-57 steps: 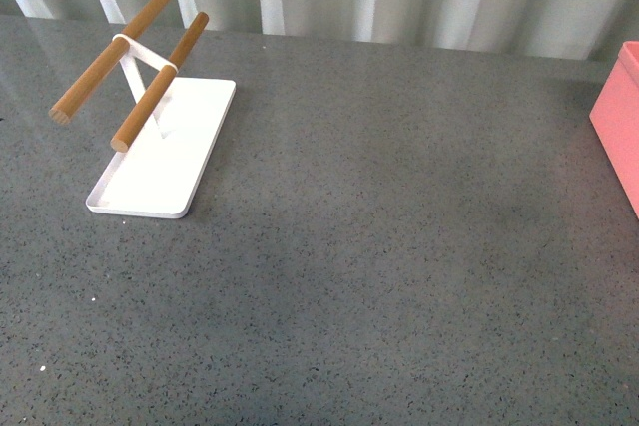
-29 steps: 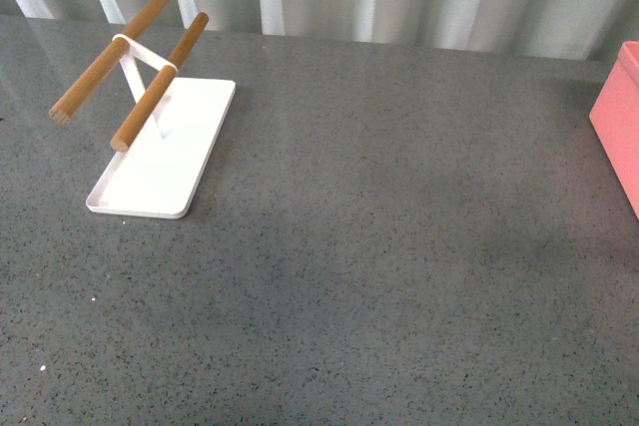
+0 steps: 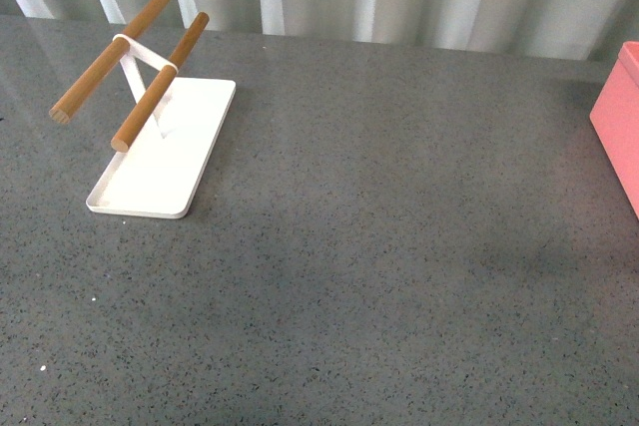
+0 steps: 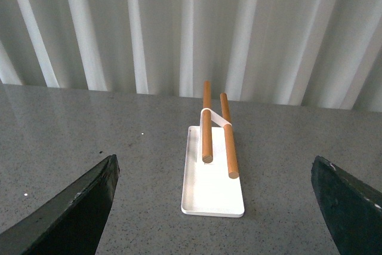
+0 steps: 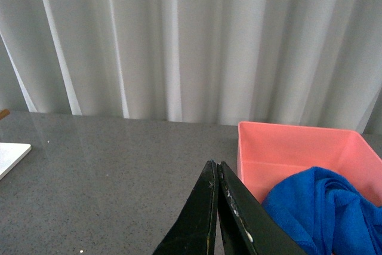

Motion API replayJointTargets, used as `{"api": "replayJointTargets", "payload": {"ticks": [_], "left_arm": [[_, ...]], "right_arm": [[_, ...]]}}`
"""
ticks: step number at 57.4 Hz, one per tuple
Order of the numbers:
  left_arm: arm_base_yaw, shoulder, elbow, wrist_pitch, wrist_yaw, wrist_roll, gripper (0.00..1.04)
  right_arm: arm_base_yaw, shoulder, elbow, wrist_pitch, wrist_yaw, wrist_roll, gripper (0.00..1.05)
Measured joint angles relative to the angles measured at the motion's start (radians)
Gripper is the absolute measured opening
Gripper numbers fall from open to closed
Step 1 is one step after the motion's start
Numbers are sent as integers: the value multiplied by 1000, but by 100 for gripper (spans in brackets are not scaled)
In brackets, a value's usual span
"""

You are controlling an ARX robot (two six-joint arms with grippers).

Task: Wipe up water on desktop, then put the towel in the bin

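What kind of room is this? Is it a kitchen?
Probably a test bench, not a kitchen: a bare speckled grey desktop, white curtains behind, a white tray with wooden rods, and a pink bin holding a blue towel.

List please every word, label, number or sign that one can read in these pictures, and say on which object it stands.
None: no readable text in any view.
The white tray, its wooden rods, the bin, the towel, the desktop and the curtain carry no print or label.
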Motion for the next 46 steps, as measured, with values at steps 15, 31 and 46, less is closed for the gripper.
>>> {"api": "replayJointTargets", "payload": {"ticks": [15,31,46], "left_arm": [[0,0,0,0,0,0,98],[0,0,0,0,0,0,98],[0,-1,0,0,0,0,98]], "right_arm": [[0,-102,0,-101,2,0,3],[0,-283,0,-315,3,1,3],[0,-318,0,-323,3,1,8]]}}
